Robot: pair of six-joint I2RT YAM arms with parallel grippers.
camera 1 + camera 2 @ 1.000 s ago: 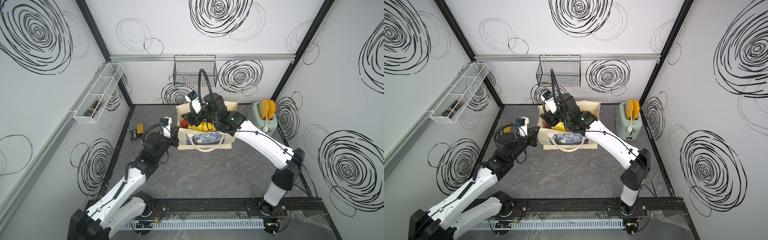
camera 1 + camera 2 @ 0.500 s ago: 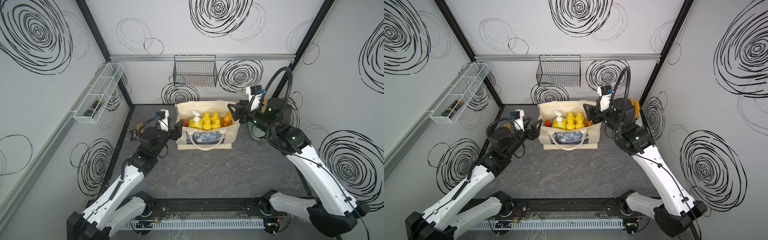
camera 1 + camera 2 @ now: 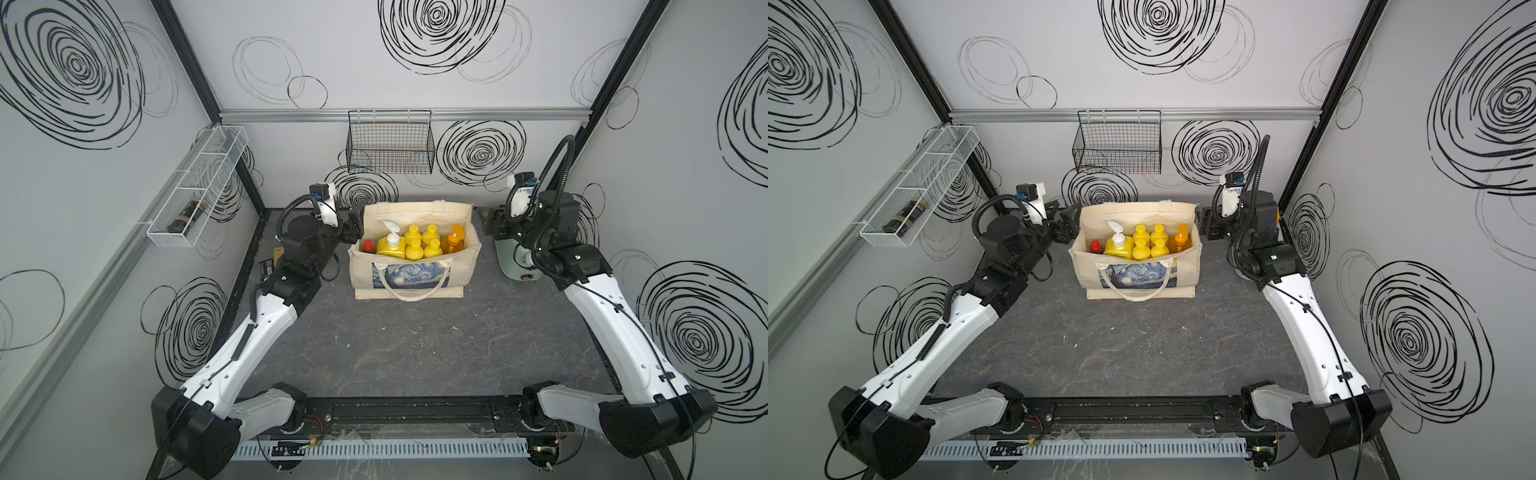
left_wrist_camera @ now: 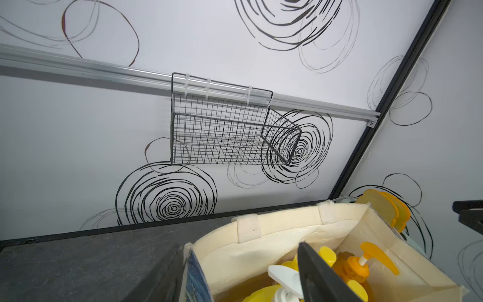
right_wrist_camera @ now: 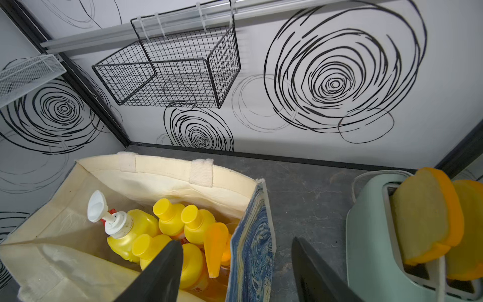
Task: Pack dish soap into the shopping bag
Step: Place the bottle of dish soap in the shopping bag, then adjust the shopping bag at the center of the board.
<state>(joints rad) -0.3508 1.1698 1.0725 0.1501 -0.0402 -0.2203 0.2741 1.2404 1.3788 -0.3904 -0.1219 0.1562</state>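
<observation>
Right gripper (image 3: 492, 222): is withdrawing from over the shopping bag (image 3: 461, 270), settling beside its right end. Left gripper (image 3: 353, 226): fingers (image 4: 318, 274) are open at the bag's left end, holding nothing. Dish soap (image 3: 392, 249): is showing uncovered.

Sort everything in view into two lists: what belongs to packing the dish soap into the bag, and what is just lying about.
Job: shopping bag; in it, yellow pump bottle, four yellow-capped bottles, amber pump bottle, red-capped bottle.
Lying about: black wire basket, white wire rack with a dark jar, toaster with bread slices, packets.
</observation>
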